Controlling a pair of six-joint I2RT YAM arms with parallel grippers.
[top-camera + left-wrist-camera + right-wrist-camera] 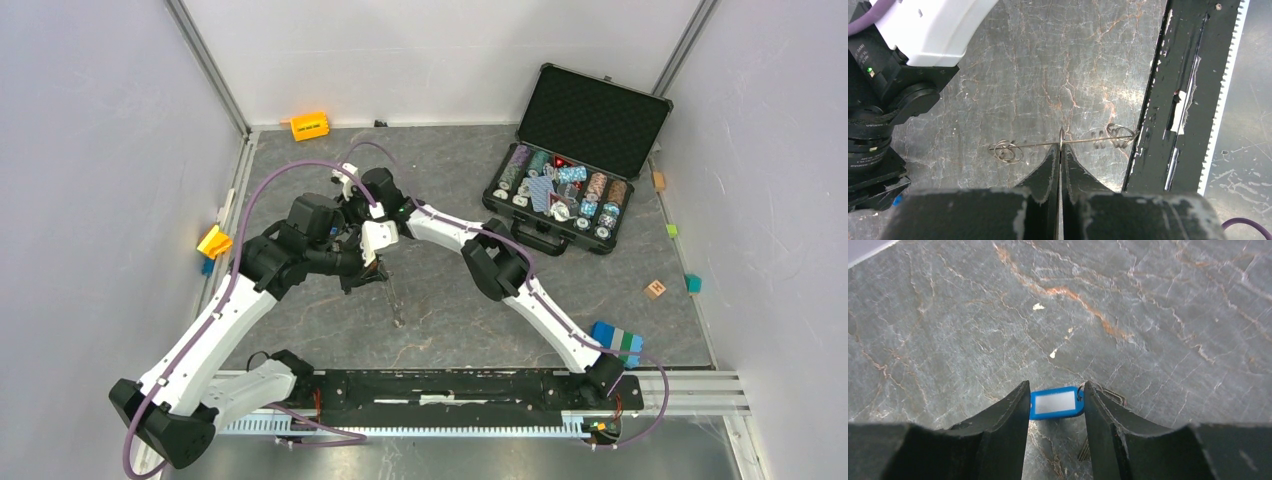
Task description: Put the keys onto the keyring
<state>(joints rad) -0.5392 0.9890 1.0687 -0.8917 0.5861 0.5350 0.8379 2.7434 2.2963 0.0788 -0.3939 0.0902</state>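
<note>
In the left wrist view my left gripper [1061, 146] is shut on the keyring [1093, 141]. The keyring shows edge-on as a thin wire line above the table, with a small coil of wire loops at each end [1005, 151] [1120, 134]. In the right wrist view a key's blue plastic tag [1055, 403] spans the gap of my right gripper [1056, 386], with both fingers still open around it. Its small split ring sits at the right finger, and a silvery key blade [1083, 452] shows below. From the top, both grippers [372, 272] [378, 240] meet left of centre.
An open black case of poker chips [575, 150] stands at the back right. Small blocks lie around the edges: orange [309, 126], yellow [213, 241], blue-green [617, 342] and a wooden cube [655, 289]. The black base rail [1178, 100] runs close to the keyring's right end.
</note>
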